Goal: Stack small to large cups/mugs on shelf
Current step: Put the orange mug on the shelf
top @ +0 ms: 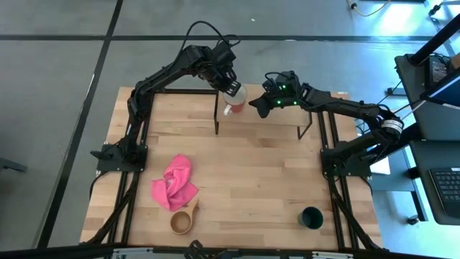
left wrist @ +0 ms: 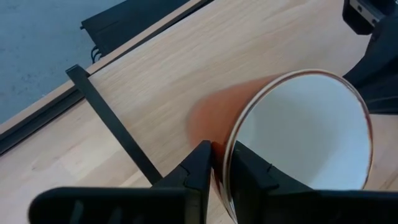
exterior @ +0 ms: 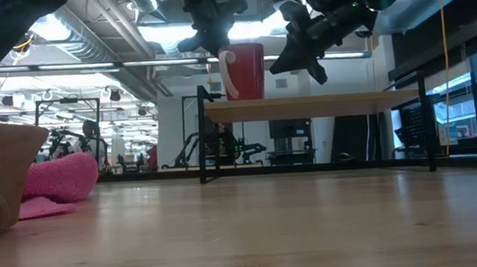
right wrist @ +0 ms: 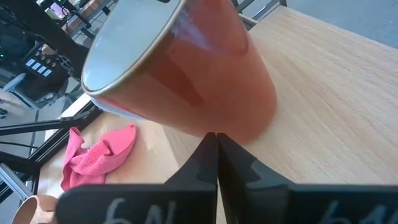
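left hand (left wrist: 219,163) narrow on red mug (top: 234,98) rim atop shelf (exterior: 313,104), upper centre; prob releasing, lift straight. right hand (top: 260,106) shut, empty.

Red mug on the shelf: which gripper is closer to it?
Left. The left gripper is at the red mug, its fingers straddling the rim. The right gripper is shut, just beside the mug over the shelf.

Handwritten marks on the right gripper's fingers, roughly '6N'.
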{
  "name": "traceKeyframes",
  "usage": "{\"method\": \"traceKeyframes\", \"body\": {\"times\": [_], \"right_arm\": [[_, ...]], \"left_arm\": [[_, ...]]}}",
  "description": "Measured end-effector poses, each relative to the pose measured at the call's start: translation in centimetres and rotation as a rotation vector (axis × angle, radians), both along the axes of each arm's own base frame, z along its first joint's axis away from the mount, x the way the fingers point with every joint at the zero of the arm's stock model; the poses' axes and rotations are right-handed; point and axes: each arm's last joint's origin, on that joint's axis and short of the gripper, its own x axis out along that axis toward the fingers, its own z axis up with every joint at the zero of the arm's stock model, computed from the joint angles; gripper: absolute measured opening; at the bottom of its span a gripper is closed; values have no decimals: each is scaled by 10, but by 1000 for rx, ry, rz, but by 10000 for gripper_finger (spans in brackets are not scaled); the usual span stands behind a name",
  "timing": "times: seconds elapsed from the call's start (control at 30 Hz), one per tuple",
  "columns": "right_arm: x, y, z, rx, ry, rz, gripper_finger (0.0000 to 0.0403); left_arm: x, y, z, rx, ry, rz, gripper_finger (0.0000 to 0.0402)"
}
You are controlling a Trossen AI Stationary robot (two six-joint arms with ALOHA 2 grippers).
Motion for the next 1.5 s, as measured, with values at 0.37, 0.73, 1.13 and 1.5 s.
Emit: {"method": "traceKeyframes", "body": {"times": [0.37, 0.73, 1.13, 1.5], "right_arm": [[0, 0, 0, 1, 1, -1, 2], [0, 0, 0, 2, 0, -1, 2], [0, 0, 0, 0, 1, 0, 3], [0, 0, 0, 0, 3, 1, 3]], "left_arm": [[2, 1, 1, 15, -21, 0, 47], [1, 1, 1, 22, -9, -21, 49], [0, 3, 0, 79, 32, -4, 60], [-5, 6, 0, 84, 59, 7, 78]]}}
